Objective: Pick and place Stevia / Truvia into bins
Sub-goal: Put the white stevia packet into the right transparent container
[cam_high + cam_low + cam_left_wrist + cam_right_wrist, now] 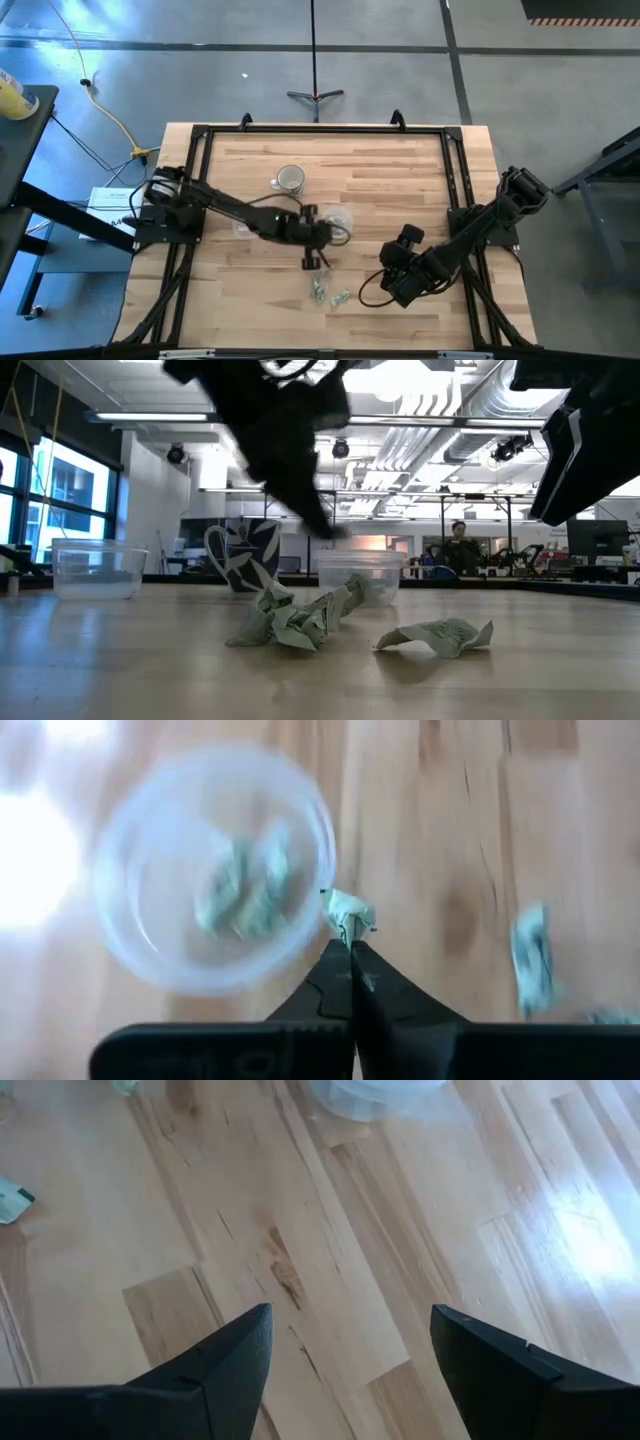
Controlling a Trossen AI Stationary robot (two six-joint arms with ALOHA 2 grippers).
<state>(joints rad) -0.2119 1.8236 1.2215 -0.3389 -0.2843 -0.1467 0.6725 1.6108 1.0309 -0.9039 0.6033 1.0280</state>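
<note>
My left gripper (pixel 313 260) (pixel 350 945) is shut on one small pale green and white sachet (pixel 350 908), above the table beside the round see-through tub (pixel 215 870) (pixel 338 222). That tub holds a few sachets (pixel 245 885). Several more crumpled sachets (pixel 330 293) (pixel 290 620) lie flat on the wood near the front. A second clear tub (pixel 100 570) stands at the left. My right gripper (pixel 390 283) (pixel 350 1330) is open and empty, above bare table to the right of the loose sachets. My left gripper pinches the sachet by its near edge (pixel 349 927) between its two fingertips. The sachet sticks out beyond the tips, lifted clear of the table. It sits just outside the round tub's rim (pixel 325 870).
A mug with a leaf pattern (pixel 288 180) (pixel 245 555) stands behind the tubs. A black frame (pixel 320 130) runs around the table. One sachet (pixel 15 1198) and the round tub's edge (pixel 375 1095) show in the right wrist view. A person (pixel 458 545) is far behind the table.
</note>
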